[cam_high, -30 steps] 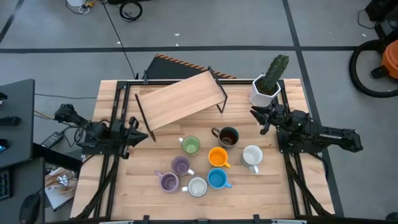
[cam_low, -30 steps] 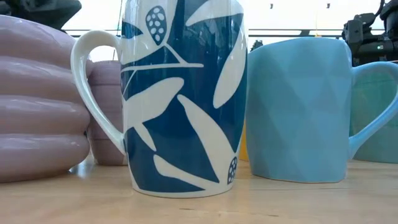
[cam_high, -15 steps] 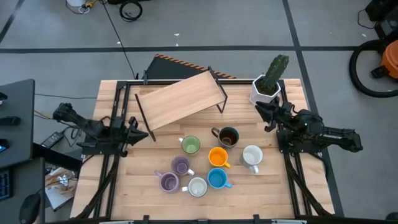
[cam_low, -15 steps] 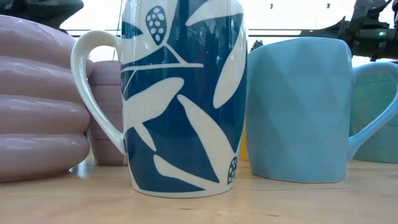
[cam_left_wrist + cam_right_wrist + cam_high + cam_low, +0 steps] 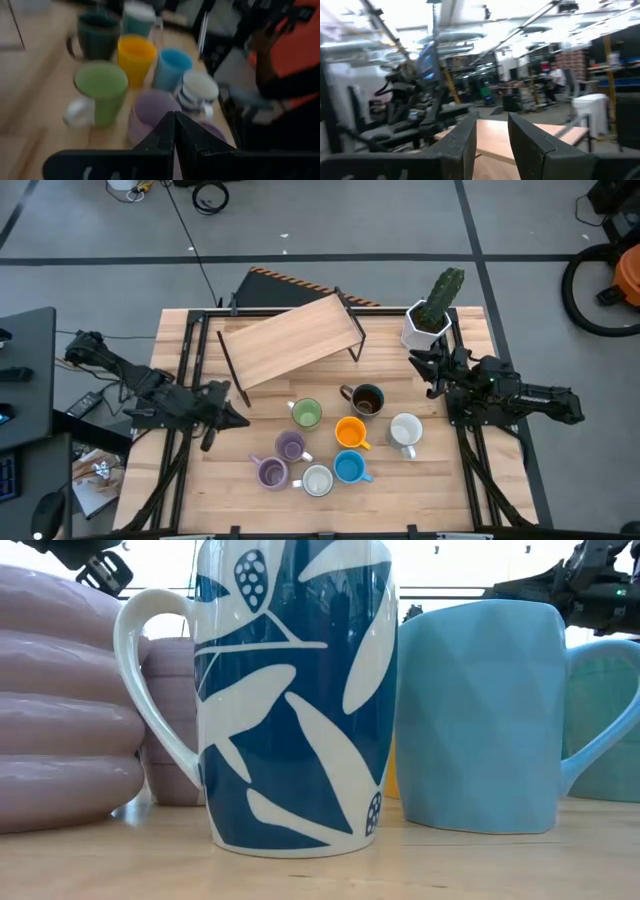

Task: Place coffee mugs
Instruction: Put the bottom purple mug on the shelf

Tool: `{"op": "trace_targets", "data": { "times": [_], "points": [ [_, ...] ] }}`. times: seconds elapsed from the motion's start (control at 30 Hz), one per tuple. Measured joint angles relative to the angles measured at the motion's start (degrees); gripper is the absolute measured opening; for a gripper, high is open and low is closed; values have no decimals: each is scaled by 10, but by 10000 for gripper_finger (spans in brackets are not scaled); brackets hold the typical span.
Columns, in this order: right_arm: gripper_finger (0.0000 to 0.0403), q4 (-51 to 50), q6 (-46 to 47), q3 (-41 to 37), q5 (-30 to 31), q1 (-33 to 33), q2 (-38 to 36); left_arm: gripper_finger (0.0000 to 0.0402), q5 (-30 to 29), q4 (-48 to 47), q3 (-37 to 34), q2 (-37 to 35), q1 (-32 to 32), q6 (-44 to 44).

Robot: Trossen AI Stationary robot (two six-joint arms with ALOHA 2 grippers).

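High view: eight glazed ceramic coffee mugs (image 5: 335,442) cluster at lower centre of the slatted wooden table (image 5: 450,500), below a tilted wood-and-wire shelf (image 5: 290,338). Left gripper (image 5: 228,417), fingers pressed together, sits centre-left; right gripper (image 5: 418,361), fingers slightly parted and empty, hovers beside the faceted white cactus pot (image 5: 424,328).

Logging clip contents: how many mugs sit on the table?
8: green, dark brown, orange, white, two purple, blue-patterned white, blue. None seem hidden.

a workshop (concrete floor (image 5: 330,220), industrial shelving (image 5: 615,55) behind).
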Motion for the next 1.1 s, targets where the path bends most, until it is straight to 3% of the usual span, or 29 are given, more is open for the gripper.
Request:
{"op": "trace_targets", "data": {
  "times": [0.23, 0.57, 0.73, 0.87, 1.1],
  "points": [
    [117, 26, -23, 0, 0, 0, 44, 28, 6, -118, 71, 100, 0, -107],
    [117, 83, -26, 0, 2, 0, 121, 145, 73, -254, 203, 234, -1, -66],
    [117, 93, -29, 9, 1, 0, 158, 148, 121, -298, 224, 290, -8, -54],
    [117, 93, -39, 25, 1, 0, 194, 143, 159, -293, 224, 320, -8, 3],
    [117, 100, -45, 47, -2, 9, 243, 142, 158, -261, 224, 356, -8, 29]
  ]
}}
